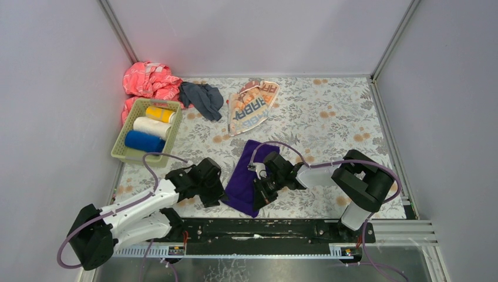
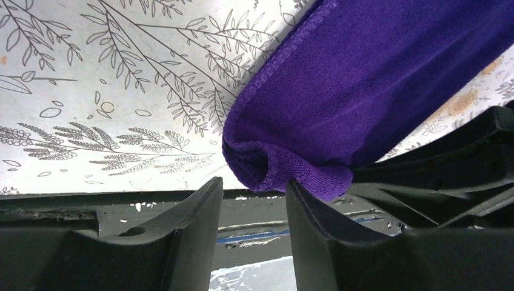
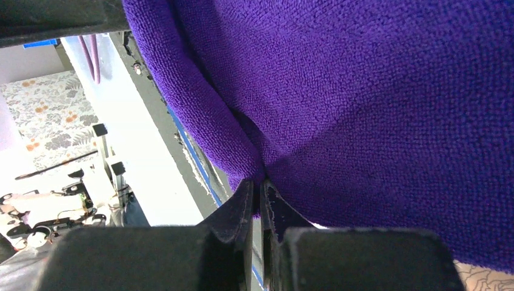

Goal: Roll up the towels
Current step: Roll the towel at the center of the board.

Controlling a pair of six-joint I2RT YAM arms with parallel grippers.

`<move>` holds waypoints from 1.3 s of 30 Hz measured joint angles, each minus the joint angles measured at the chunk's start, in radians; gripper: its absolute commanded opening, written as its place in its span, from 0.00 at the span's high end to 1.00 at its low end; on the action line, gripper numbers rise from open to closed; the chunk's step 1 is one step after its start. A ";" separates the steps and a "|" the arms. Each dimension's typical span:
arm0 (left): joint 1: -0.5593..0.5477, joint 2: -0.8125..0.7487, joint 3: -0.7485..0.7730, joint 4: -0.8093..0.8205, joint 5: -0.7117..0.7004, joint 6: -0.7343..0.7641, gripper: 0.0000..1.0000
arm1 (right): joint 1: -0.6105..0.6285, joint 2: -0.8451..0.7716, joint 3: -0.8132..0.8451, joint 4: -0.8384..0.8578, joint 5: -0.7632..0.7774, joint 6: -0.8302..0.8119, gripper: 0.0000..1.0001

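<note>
The desk is spread with a floral cover. The purple towel lies on it at the near edge, between the two arms, with its near corner reaching the front rail. The largest risk, as I judge it, is that the whole towel drags across the cover or slips over that edge instead of rolling, because only one side of it is gripped.

The right jaws are clamped together on a small pinch of the purple towel's edge. So small a pinch could pull free under tension, or bunch the cloth into a crooked start. The left jaws stand apart, with the towel's curled corner just at their tips and not held. If they close here they may catch only the outer fold, and the two sides would then turn unevenly and the roll would cone. The arms also work close together and could knock each other.

The cream towel at the back carries rows of large block letters. "RABB" can be read, and the rest is lost in the folds. Nothing legible shows on the dark grey-blue towel, the basket or the rolls in it.
</note>
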 measured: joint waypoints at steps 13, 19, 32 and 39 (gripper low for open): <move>0.000 0.125 -0.054 0.094 -0.076 -0.011 0.61 | 0.000 -0.043 0.032 -0.118 0.086 -0.059 0.71; 0.000 0.140 -0.050 0.121 -0.073 -0.011 0.62 | 0.016 -0.177 0.056 -0.261 0.238 -0.102 0.56; 0.000 0.156 -0.043 0.126 -0.074 -0.002 0.61 | 0.254 -0.172 0.206 -0.315 0.441 -0.213 0.46; 0.001 0.195 -0.031 0.150 -0.076 0.004 0.64 | 0.277 -0.079 0.204 -0.313 0.512 -0.266 0.44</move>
